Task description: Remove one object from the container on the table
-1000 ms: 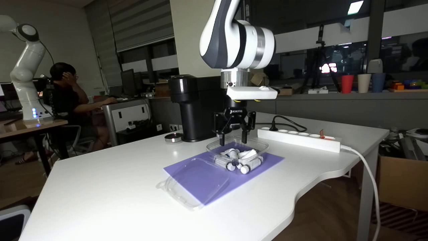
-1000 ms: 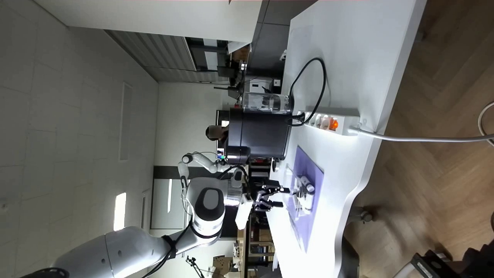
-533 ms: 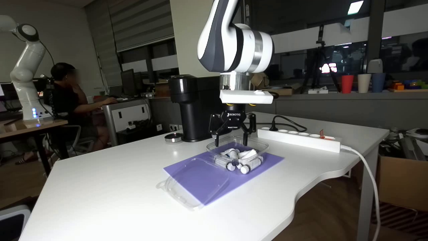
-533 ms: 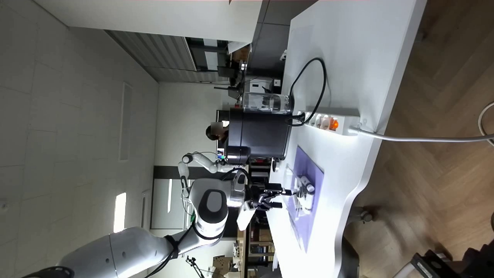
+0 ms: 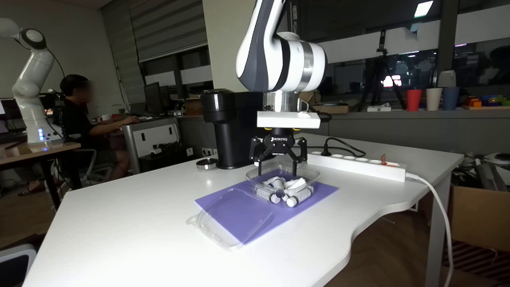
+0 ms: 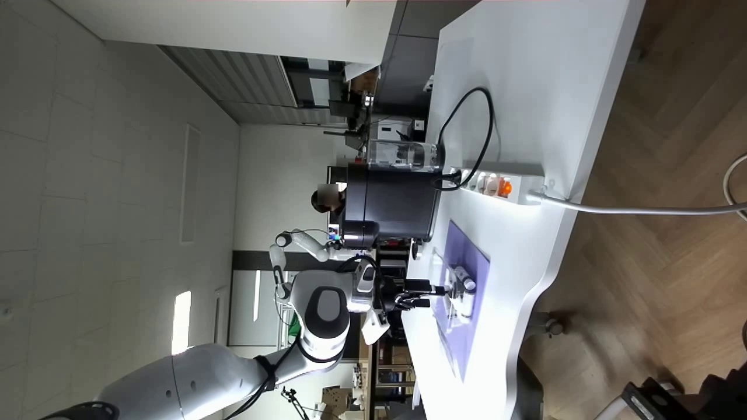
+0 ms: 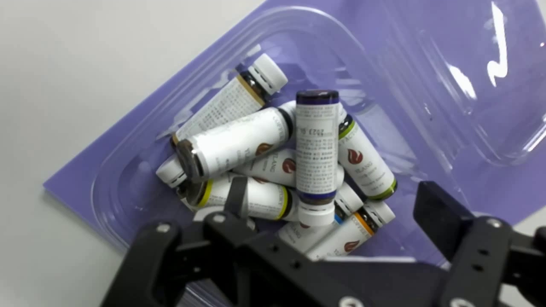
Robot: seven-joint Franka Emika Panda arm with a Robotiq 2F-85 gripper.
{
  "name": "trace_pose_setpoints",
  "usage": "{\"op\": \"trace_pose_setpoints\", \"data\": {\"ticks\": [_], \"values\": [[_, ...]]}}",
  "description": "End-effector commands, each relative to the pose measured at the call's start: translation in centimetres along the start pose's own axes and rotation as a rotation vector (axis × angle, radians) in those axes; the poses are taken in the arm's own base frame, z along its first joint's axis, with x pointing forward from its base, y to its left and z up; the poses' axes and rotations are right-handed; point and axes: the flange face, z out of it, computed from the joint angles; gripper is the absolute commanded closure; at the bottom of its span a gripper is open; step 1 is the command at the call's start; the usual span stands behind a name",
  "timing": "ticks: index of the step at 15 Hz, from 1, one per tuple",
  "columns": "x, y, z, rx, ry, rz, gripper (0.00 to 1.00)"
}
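Now that the black two-fingered gripper [image 5: 277,174] has sunk lower over the clear rectangular plastic tub [image 7: 136,183], jaws spread and empty, I'd judge a grasp near; white-labelled glass-looking bottles [image 7: 317,149] lie inside the tub.

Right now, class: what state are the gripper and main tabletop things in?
Gripper: open, empty
Clear plastic container: uncovered
Clear plastic lid: open, beside the container
Dark-blue-banded bottle: capped, resting atop others
Tan-banded bottle: capped, lying down
White power strip: black plug inserted
Black coffee machine: power state unclear
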Motion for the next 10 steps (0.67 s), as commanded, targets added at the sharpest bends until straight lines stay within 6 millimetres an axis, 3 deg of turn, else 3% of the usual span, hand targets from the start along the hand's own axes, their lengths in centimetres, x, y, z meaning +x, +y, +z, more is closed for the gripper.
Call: {"op": "trace_pose_setpoints", "data": {"ticks": [1,3,4,6,10], "values": [[-0.1,0.1,0.9,-0.019,0.002,0.091,0.0],[-0.3,0.1,1.8,-0.038,-0.008,0.102,0.01],[-0.3,0.1,2.1,-0.044,-0.013,0.11,0.25],[-0.3,0.2,2.4,-0.051,-0.015,0.124,0.29],[0.0,0.5,2.3,-0.059,-0.017,0.143,0.6]]}}
